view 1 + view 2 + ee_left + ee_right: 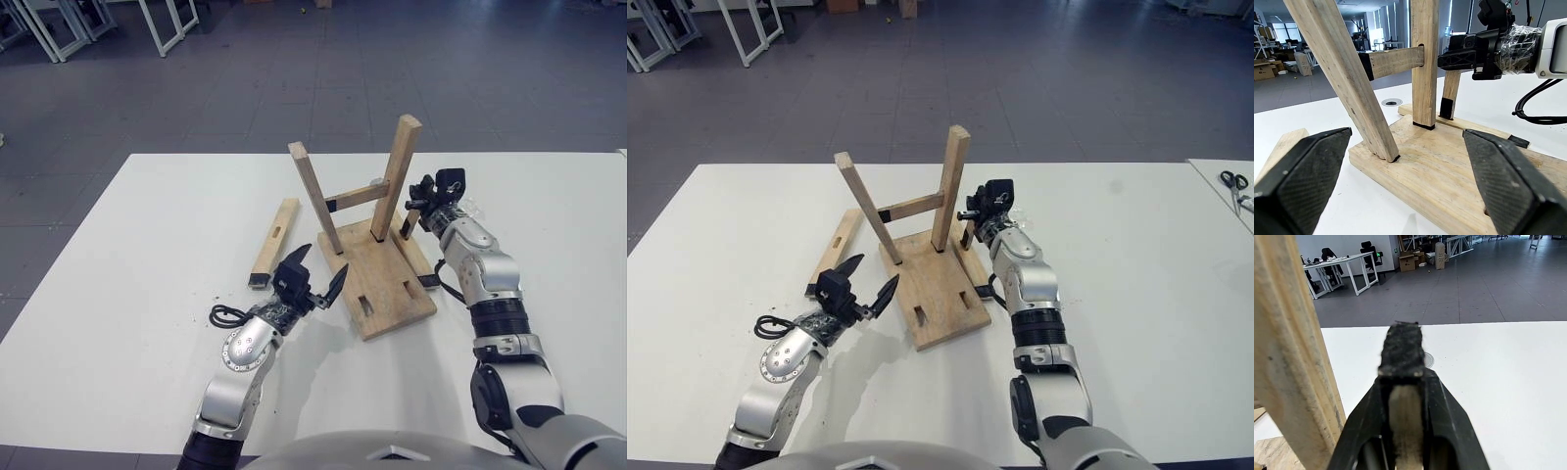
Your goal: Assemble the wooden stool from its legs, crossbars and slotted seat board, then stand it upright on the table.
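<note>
Seat board (390,294) lies flat on the white table (147,255), slot side up, and I can see 2 legs standing in it: a tilted leg (315,196) that leans away toward my left, and a straighter leg (397,176) just to its right. A crossbar (358,197) joins the 2 about halfway up, its black end against the tilted leg. I count 2 empty slots (364,305) on the near half of the board. A loose leg (274,240) lies flat on the table just left of the board, apart from it. A second flat leg (418,262) lies along the board's right edge with a black tip at its near end. My left gripper (318,274) hovers low at the board's near left corner, fingers spread wide with nothing between them; from the left wrist view both black pads (1303,181) frame the 2 upright legs. My right gripper (416,211) sits just right of the straighter leg, clamped on a short wooden bar (1450,90) that hangs roughly upright, its black end down near the second flat leg; I cannot tell whether they touch. In the right wrist view its fingers (1442,416) grip that bar from both sides. Scissors (1229,179) lie on the neighbouring table at far right.
</note>
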`<state>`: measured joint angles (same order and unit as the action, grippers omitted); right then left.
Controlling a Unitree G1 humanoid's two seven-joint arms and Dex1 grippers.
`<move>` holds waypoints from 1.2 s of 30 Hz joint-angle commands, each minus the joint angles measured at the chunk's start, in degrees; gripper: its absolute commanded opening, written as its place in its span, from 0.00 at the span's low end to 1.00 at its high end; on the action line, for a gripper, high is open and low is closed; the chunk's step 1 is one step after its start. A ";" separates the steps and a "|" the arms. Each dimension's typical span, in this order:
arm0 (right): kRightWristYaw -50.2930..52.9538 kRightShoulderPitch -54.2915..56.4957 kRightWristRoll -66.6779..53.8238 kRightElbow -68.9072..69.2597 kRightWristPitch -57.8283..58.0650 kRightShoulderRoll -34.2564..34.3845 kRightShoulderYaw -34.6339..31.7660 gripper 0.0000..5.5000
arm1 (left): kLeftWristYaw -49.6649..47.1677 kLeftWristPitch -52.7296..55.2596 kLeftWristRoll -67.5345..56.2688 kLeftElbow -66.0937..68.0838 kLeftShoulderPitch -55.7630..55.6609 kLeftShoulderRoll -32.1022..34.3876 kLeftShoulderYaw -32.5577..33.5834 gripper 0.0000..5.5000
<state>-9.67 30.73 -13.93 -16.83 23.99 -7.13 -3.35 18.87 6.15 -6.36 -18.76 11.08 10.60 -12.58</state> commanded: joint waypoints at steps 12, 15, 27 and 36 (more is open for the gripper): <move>-2.61 0.86 1.29 -2.64 -0.56 -1.17 -0.42 0.08 | -0.04 -0.08 0.65 0.29 -0.13 0.14 -0.12 0.77; -2.65 1.79 1.09 -2.25 -0.45 -1.20 -0.54 0.08 | 0.05 -0.02 0.61 0.20 -0.13 0.24 -0.10 0.77; -2.29 -6.05 5.16 -10.24 -6.16 -0.65 1.49 0.08 | -0.06 0.48 0.63 -0.27 -0.03 0.36 -0.02 0.77; -1.78 -9.39 7.05 -24.90 -14.18 -1.99 1.64 0.08 | 0.05 1.01 0.31 -0.38 0.07 0.50 0.18 0.77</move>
<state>-12.97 29.36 -10.14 -31.58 4.23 -7.89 -2.13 18.89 6.27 -6.36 -18.78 11.12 10.73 -12.62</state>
